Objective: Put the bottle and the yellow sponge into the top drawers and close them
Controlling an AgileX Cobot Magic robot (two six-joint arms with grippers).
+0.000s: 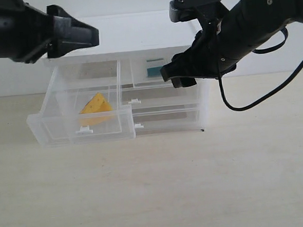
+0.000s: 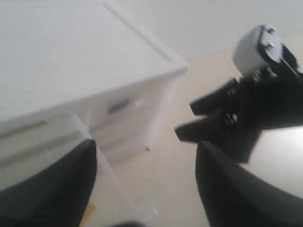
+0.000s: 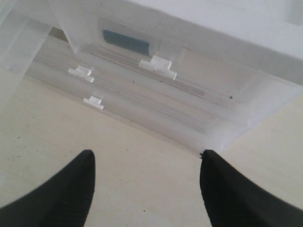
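The left gripper (image 1: 88,36) hangs above the cabinet's (image 1: 136,29) left end, fingers spread wide with nothing between them. From it the open left top drawer (image 1: 49,127) lies at about 6 o'clock in the exterior view, pulled well out towards the camera. The yellow sponge (image 1: 95,105) lies inside, behind the front panel and its small tab (image 1: 84,130). That drawer's long axis runs straight back into the cabinet, so closing it probably means a push on the front along that line, and the left arm is the nearer one. The bottle (image 1: 155,67) sits in the right top drawer (image 3: 189,75), which looks pushed in. The right gripper (image 1: 177,77) hovers before it, wide and empty. The pale table (image 1: 156,185) in front is flat and gives room.
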